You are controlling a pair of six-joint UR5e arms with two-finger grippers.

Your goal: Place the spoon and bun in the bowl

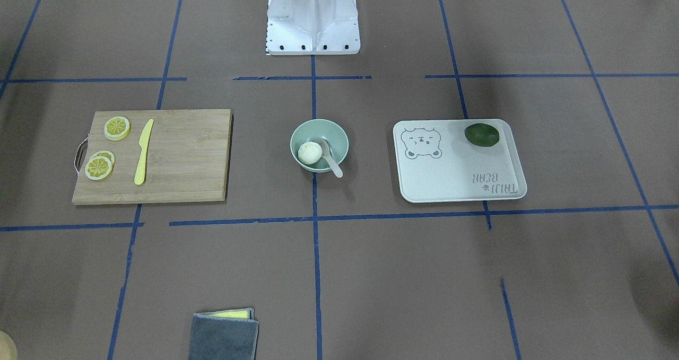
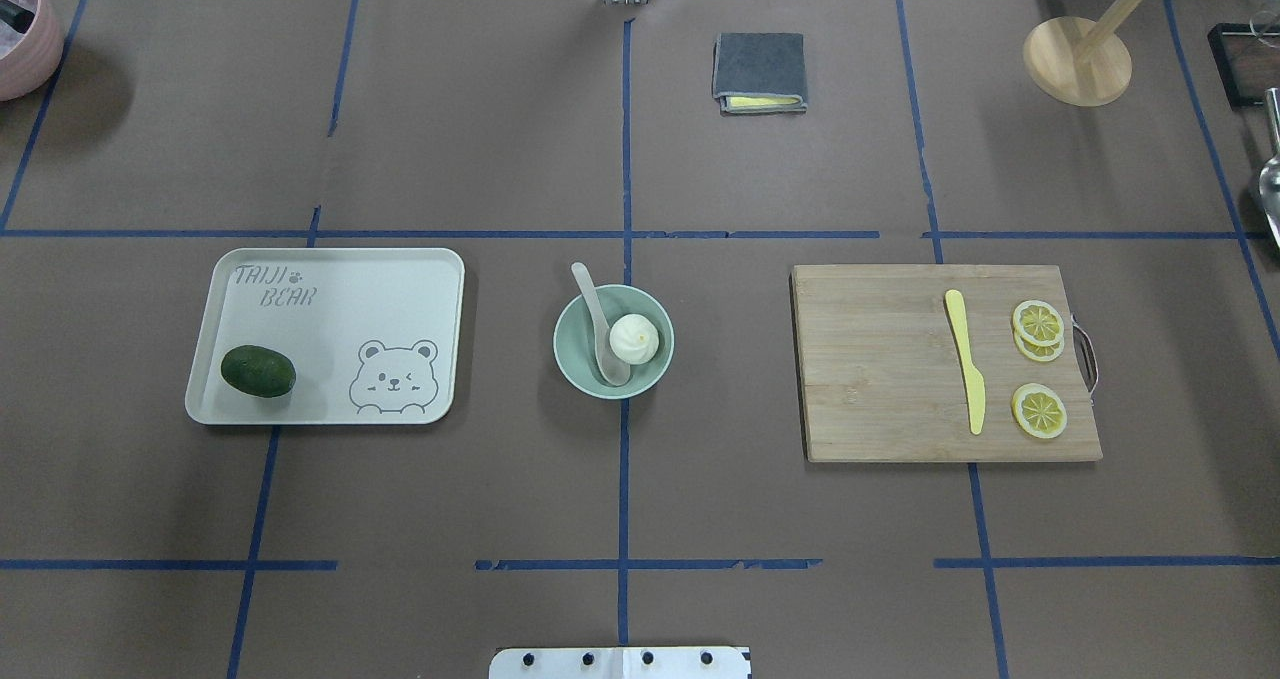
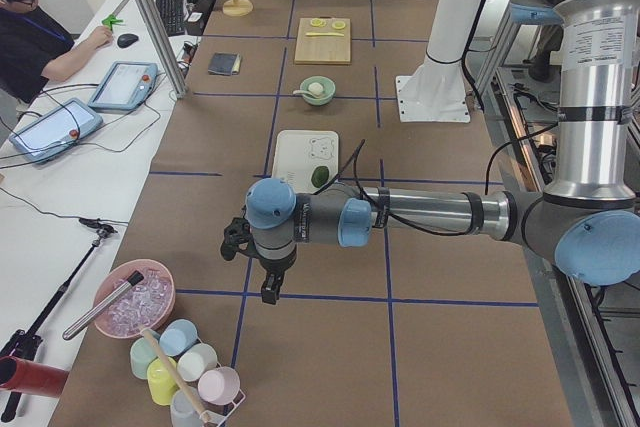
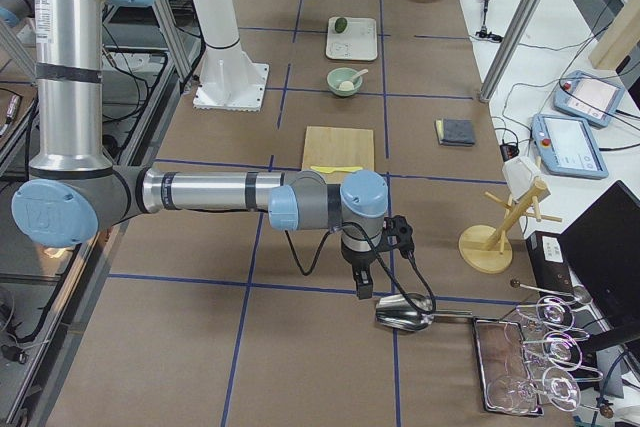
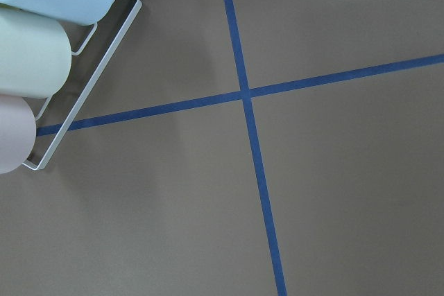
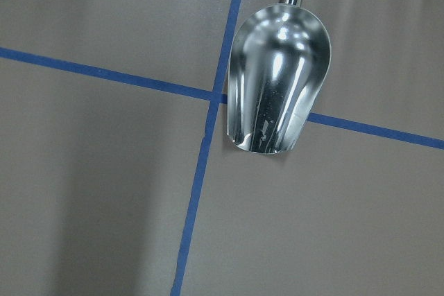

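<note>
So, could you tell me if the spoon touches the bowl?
Touching: the overhead view shows the spoon lying in the bowl, its handle leaning over the rim.

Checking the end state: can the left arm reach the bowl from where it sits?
Likely yes: only the low tray lies between the left tool and the bowl.

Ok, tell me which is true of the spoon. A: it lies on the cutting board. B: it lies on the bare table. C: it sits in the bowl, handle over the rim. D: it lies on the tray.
C: the spoon rests in the bowl beside the bun, its handle reaching out past the rim.
</note>
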